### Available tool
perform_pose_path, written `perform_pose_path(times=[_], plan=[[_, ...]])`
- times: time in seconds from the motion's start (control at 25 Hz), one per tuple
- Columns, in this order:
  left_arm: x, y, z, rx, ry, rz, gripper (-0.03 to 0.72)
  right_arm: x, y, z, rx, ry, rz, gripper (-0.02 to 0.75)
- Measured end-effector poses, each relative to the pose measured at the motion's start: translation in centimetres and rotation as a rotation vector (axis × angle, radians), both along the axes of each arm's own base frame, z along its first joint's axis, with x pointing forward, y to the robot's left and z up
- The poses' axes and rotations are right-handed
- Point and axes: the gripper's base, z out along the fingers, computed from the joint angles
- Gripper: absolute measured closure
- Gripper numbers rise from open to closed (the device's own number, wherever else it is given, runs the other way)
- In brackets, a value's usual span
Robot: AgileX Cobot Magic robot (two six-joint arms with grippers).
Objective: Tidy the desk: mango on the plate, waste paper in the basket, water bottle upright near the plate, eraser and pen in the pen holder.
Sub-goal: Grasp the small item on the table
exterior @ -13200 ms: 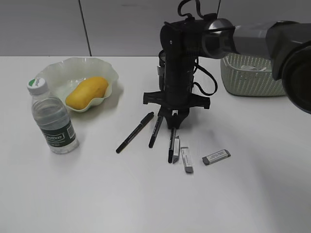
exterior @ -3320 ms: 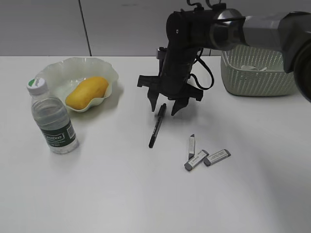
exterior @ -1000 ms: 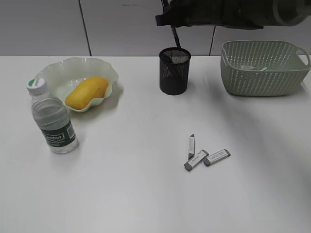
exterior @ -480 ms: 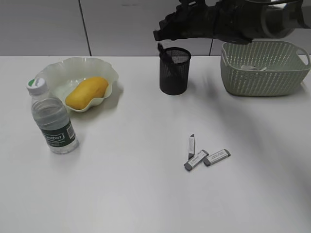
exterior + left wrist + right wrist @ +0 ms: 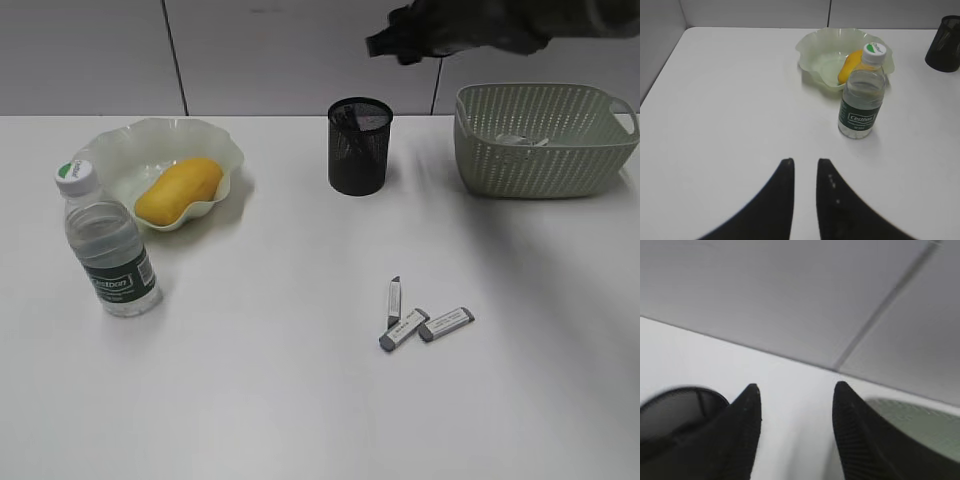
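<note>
The right gripper point(image 5: 796, 412) hangs high over the back of the worktop point(image 5: 300, 400) between the pen holder point(image 5: 360, 146) and the basket point(image 5: 540, 140), jaws apart and empty; the left gripper point(image 5: 804, 172) hovers high over bare worktop near the bottle point(image 5: 862, 92), its jaws a narrow gap apart, holding nothing. The mango point(image 5: 179, 190) lies on the plate point(image 5: 130, 150), the bottle stands upright just beside the plate, pens sit in the pen holder, the paper point(image 5: 520, 140) is in the basket, and three erasers point(image 5: 420, 322) lie loose on the worktop.

A grey panelled wall point(image 5: 250, 55) stands behind, with a dark vertical seam point(image 5: 173, 57) running down it.
</note>
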Motion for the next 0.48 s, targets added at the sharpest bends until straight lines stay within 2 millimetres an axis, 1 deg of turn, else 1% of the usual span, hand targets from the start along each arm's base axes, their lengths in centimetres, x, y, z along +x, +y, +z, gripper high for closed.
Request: perform_pose_path(times=[0.08, 0.12, 0.2, 0.32, 0.4, 0.44, 0.48], plan=[[0.0, 0.0, 0.0, 0.0, 0.0, 0.0, 0.571, -1.9, -1.5, 1.9, -0.069, 0.079, -0.068, 0.361], [0.0, 0.0, 0.0, 0.0, 0.0, 0.0, 0.57, -3.2, -2.3, 2.9, -0.125, 0.126, -0.064, 0.365], [0.0, 0.0, 0.0, -0.001, 0.0, -0.001, 0.568, -5.8, -3.1, 4.1, -0.159, 0.254, -0.033, 0.366], [0.0, 0.0, 0.0, -0.001, 0.0, -0.001, 0.568, -10.2, -4.7, 5.0, -0.215, 0.424, -0.001, 0.366], [0.0, 0.0, 0.0, -0.001, 0.0, -0.001, 0.568, -13.9, -6.3, 5.4, -0.247, 0.506, -0.001, 0.367], [0.0, 0.0, 0.0, -0.001, 0.0, -0.001, 0.568, -15.8, -7.2, 5.3, -0.262, 0.549, -0.007, 0.367], [0.0, 0.0, 0.0, -0.001, 0.0, -0.001, 0.568, -17.9, -8.1, 5.8, -0.262, 0.561, -0.014, 0.367]])
